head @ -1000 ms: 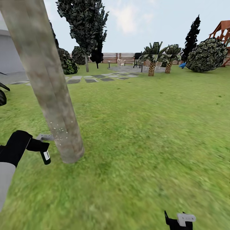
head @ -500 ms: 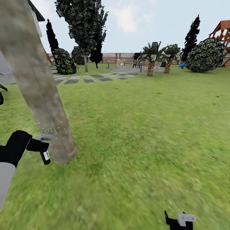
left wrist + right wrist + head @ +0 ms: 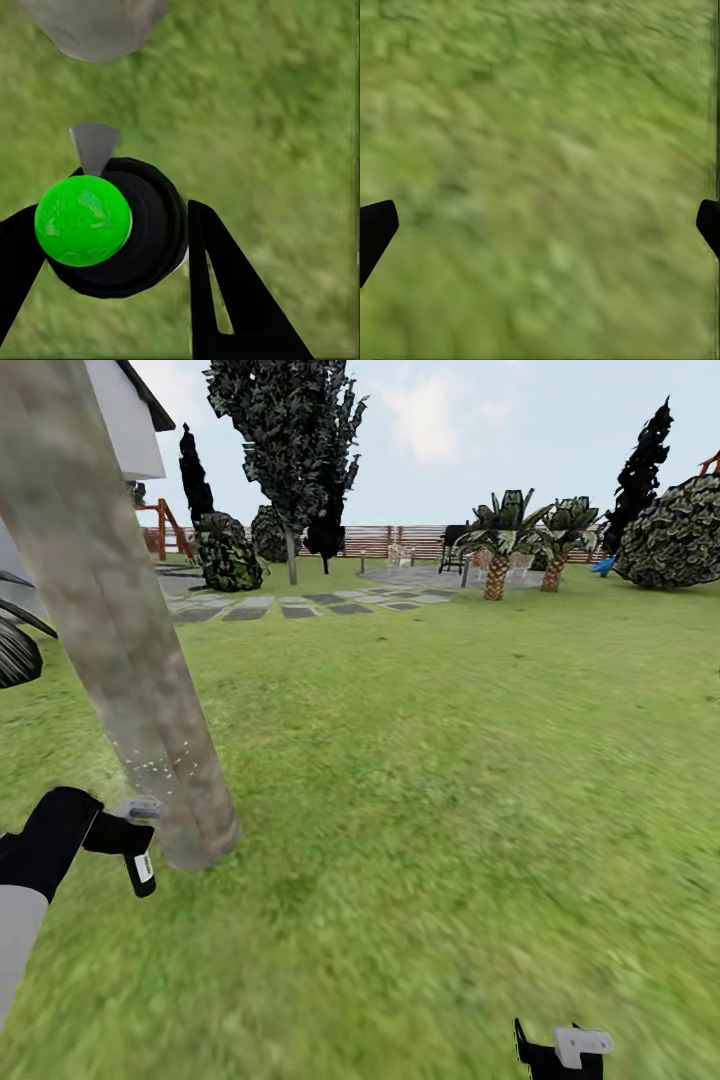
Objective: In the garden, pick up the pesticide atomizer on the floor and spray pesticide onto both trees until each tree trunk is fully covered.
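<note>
— Where's the sprayer right now?

— My left gripper [image 3: 128, 838] has it. The jaws are pinched on the pesticide atomizer [image 3: 140, 868], a small dark bottle with a white label, hanging low over the lawn [image 3: 430, 780]. In the left wrist view the atomizer [image 3: 112, 232] sits between the two black fingers [image 3: 225, 292], its bright green cap facing the camera and its grey nozzle pointing at the foot of the trunk.

— How close is the tree?

— Just beside the bottle. The tree trunk [image 3: 120, 640] is a thick, mottled grey-beige column leaning across the left side of the head view, its base planted in the grass next to the nozzle. A scatter of tiny white specks shows on the bark above the gripper.

— And your other arm?

— The right gripper [image 3: 560, 1050] hangs low over bare grass, well apart from the trunk. Its jaws are spread wide with nothing between them; the right wrist view shows one fingertip [image 3: 375, 229] at each side with grass between.

— Anything else out there?

— Across the lawn, a stepping-stone path [image 3: 290, 605], two short palms [image 3: 520, 540], dark conifers, and the slatted wooden fence [image 3: 400, 540].
</note>
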